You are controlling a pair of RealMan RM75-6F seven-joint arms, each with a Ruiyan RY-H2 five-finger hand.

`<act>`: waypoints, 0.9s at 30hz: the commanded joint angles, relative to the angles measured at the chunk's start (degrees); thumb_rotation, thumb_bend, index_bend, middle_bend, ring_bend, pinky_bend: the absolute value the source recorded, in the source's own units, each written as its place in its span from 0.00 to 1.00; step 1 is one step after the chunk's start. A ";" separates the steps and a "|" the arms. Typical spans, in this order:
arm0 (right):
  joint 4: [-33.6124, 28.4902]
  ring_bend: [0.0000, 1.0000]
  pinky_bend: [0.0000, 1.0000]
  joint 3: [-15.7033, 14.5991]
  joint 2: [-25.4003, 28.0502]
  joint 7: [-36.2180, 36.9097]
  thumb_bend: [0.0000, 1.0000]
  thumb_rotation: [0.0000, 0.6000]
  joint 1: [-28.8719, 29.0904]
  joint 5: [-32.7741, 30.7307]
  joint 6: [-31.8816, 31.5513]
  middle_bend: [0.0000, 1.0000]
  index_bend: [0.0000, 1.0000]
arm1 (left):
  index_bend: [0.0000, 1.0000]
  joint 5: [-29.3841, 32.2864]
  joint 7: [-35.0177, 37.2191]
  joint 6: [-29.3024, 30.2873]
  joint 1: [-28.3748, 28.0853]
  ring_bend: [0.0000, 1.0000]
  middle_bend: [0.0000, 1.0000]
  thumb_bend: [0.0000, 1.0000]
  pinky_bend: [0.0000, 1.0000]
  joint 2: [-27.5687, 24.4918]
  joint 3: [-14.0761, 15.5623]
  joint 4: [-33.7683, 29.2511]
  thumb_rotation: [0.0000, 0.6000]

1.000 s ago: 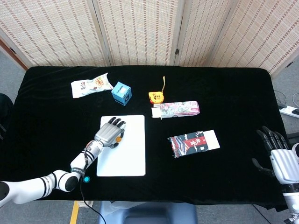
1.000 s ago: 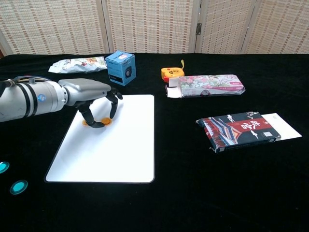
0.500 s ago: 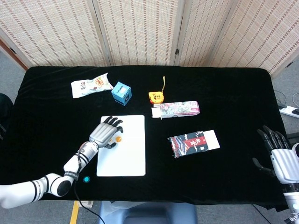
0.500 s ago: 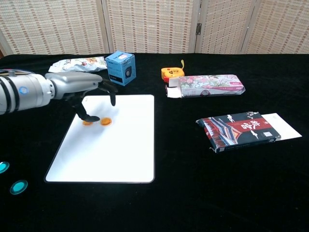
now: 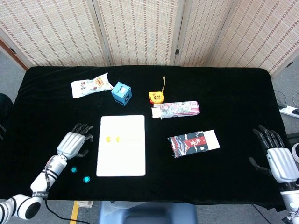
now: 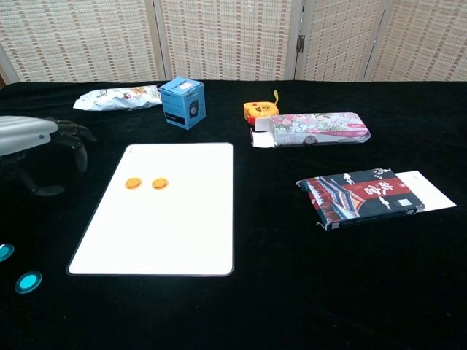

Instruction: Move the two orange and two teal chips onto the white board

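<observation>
Two orange chips (image 6: 132, 184) (image 6: 160, 183) lie side by side on the white board (image 6: 168, 226), near its upper left; in the head view they show as chips (image 5: 108, 138) (image 5: 117, 138) on the board (image 5: 122, 154). Two teal chips (image 5: 73, 170) (image 5: 86, 179) rest on the black cloth left of the board's near corner, also visible as chips (image 6: 28, 281) (image 6: 4, 252). My left hand (image 5: 74, 141) (image 6: 44, 146) hovers left of the board, fingers spread, holding nothing. My right hand (image 5: 275, 156) stays at the table's right edge, open and empty.
A snack bag (image 5: 91, 85), a blue box (image 5: 121, 93) and a yellow tape measure (image 5: 156, 96) sit behind the board. A floral box (image 5: 177, 109) and a dark patterned packet (image 5: 193, 143) lie to its right.
My left hand let go of the second orange chip on the board and drew back left off the board toward the teal chips. The right hand barely shifted.
</observation>
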State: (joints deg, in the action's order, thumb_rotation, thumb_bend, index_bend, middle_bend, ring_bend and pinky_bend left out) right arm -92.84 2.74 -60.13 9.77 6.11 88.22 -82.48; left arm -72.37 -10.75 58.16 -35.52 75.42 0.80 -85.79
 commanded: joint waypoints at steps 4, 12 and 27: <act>-0.14 0.00 0.00 0.04 0.14 -0.06 0.36 1.00 0.20 0.40 -0.10 0.02 0.00 | 0.43 -2.88 1.12 2.85 4.24 0.00 0.13 0.38 0.00 0.20 3.07 1.54 1.00; -0.30 0.00 0.00 -0.14 0.18 0.01 0.36 1.00 0.06 0.58 -0.37 0.02 0.00 | 0.43 -4.93 1.79 4.94 7.62 0.00 0.13 0.38 0.00 0.31 4.42 2.10 1.00; -1.48 0.00 0.00 -0.19 0.47 -1.11 0.36 1.00 0.38 1.19 -0.43 0.02 0.00 | 0.43 -7.93 1.14 6.17 11.55 0.00 0.13 0.38 0.00 -0.23 6.16 1.70 1.00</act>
State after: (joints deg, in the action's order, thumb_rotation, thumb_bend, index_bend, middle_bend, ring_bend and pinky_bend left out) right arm -94.27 2.54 -59.68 8.71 6.45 89.38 -82.94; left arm -80.23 -9.66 64.38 -24.05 75.18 6.90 -84.15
